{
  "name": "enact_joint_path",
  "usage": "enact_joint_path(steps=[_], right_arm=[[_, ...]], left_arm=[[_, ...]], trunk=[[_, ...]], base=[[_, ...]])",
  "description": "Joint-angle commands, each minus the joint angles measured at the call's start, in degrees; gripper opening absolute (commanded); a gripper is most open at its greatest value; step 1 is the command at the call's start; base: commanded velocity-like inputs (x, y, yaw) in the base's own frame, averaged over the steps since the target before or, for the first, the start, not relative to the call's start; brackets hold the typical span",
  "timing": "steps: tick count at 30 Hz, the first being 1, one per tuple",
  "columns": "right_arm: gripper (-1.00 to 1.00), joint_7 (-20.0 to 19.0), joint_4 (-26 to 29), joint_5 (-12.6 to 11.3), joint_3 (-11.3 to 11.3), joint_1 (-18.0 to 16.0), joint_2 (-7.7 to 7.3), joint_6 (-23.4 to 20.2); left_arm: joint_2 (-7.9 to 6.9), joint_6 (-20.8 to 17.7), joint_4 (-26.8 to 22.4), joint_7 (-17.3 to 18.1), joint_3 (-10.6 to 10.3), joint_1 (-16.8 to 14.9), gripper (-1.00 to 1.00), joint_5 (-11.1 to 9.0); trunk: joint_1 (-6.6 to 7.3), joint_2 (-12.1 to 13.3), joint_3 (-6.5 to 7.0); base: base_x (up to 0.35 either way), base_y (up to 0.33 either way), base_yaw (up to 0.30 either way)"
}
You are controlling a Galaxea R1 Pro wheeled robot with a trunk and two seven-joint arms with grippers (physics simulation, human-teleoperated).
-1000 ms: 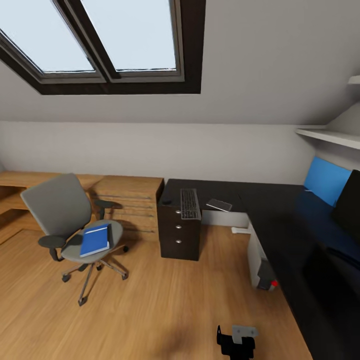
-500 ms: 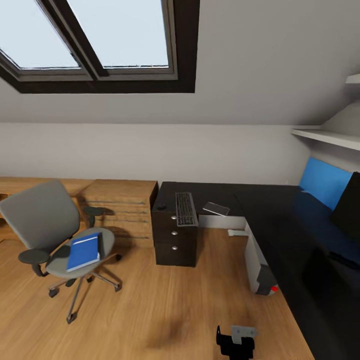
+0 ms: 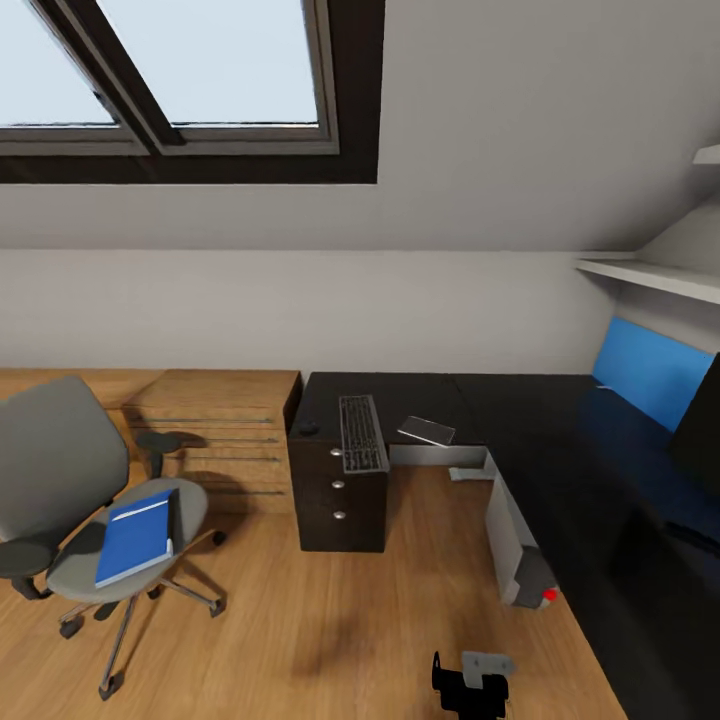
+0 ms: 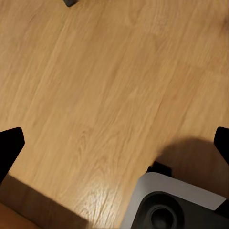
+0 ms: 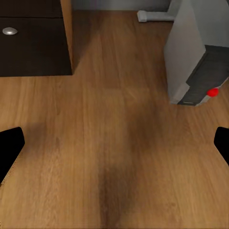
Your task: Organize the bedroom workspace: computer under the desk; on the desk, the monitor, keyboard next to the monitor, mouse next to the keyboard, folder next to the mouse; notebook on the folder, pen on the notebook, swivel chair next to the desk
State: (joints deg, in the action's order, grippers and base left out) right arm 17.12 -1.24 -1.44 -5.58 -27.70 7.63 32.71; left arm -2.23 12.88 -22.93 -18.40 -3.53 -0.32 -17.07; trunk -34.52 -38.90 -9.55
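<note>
Lying flat on the swivel chair (image 3: 60, 470), well apart from the desk (image 3: 520, 420): blue folder (image 3: 136, 535), untouched. Resting on the desk's near wing: keyboard (image 3: 362, 432), mouse (image 3: 307, 428), dark notebook (image 3: 427, 431). Standing under the desk: computer (image 3: 515, 545). Seen edge-on at right: monitor (image 3: 700, 420). Spread wide over bare floor, holding nothing: left gripper (image 4: 114, 143), right gripper (image 5: 114, 143). Most arranging judged undone.

A grey padded swivel chair (image 3: 75, 490) with black armrests stands on the light wood floor, well apart from the long black L-shaped desk (image 3: 560, 450). A flat bright blue folder (image 3: 136, 537) lies on its seat. On the desk lie a slim dark grey keyboard (image 3: 362, 433), a small black mouse (image 3: 307, 428) and a thin dark notebook (image 3: 427, 431). A pale grey computer tower (image 3: 515, 538) stands under the desk.
</note>
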Motion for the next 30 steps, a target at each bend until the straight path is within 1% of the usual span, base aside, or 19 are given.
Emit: enact_joint_path(steps=[1,16,20,27,30], right_arm=[[1.00,0.37,-0.16,-0.14,-0.48,-0.08,0.06,0.16],[1.00,0.37,-0.17,-0.05,-0.51,-0.08,0.07,0.16],[1.00,0.37,-0.17,-0.05,-0.49,-0.08,-0.03,0.16],[1.00,0.31,-0.17,-0.05,-0.48,-0.08,-0.12,0.16],[1.00,0.35,-0.17,-0.05,-0.46,-0.08,-0.21,0.16]], left_arm=[[-0.05,0.15,0.00,-0.30,-0.35,-0.03,1.00,-0.48],[-0.08,-0.05,0.08,-0.33,-0.28,-0.03,1.00,-0.52],[-0.06,-0.04,0.08,-0.37,-0.19,-0.03,1.00,-0.58],[-0.06,0.02,0.08,-0.38,-0.16,-0.03,1.00,-0.55],[-0.01,0.15,0.08,-0.39,-0.16,-0.03,1.00,-0.52]], trunk=[[-0.05,-0.07,-0.09],[-0.05,-0.07,-0.09],[-0.05,-0.07,-0.09],[-0.05,-0.07,-0.09],[-0.05,-0.07,-0.09]], base=[[0.326,0.097,-0.001],[0.326,0.134,-0.001],[0.302,0.205,-0.140],[0.268,0.219,-0.219],[0.157,0.116,-0.073]])
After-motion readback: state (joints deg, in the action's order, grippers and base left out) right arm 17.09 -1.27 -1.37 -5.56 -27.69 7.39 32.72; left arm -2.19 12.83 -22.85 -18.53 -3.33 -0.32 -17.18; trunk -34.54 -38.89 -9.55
